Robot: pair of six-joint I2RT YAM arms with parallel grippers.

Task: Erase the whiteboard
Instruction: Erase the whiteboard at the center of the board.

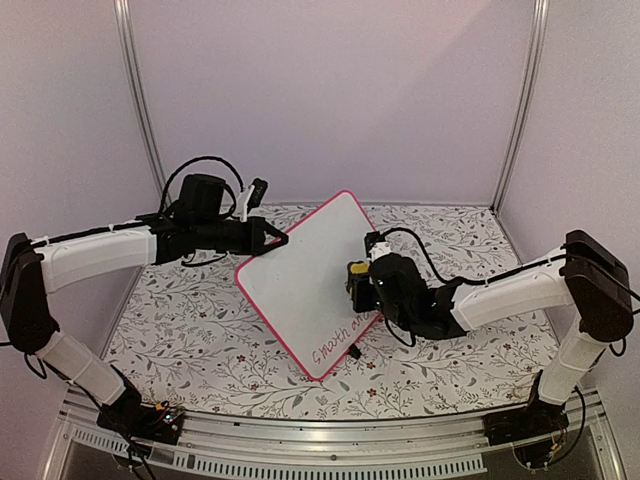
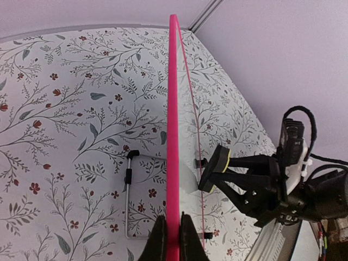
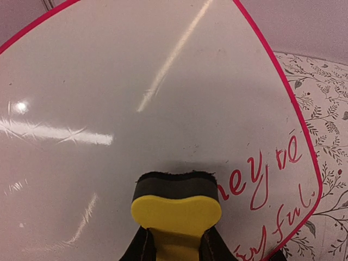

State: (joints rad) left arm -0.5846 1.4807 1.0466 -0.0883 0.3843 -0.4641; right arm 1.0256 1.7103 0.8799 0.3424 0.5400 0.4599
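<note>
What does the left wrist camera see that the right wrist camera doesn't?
Only the left wrist camera shows the whiteboard edge-on, with its pink frame pinched in the left gripper. It also shows a thin bent metal rod lying on the table beyond the board, and the right gripper from the side.

Only the right wrist camera shows the board's white face and the red writing on it.

Both show the yellow eraser held in the right gripper, the pink frame, and the flowery table cover.
</note>
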